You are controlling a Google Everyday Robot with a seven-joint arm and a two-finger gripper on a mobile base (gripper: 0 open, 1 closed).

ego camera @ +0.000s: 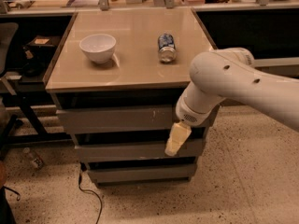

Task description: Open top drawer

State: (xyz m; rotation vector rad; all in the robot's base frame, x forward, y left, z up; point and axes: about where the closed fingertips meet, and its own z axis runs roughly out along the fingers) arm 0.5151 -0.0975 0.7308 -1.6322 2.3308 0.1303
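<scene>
Where top drawer (117, 119) horizontal, end effector (172, 150)

The gripper (176, 141) hung in front of the middle drawer (121, 151); the closed top drawer (117, 119) lay just above-left of it; a bowl (97, 47) and can (166, 47) sat higher, on the countertop (135, 71).

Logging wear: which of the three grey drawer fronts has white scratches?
The top drawer, widest and tallest, just under the tabletop; the two below look unmarked. The gripper hangs by the middle front's right end.
</scene>
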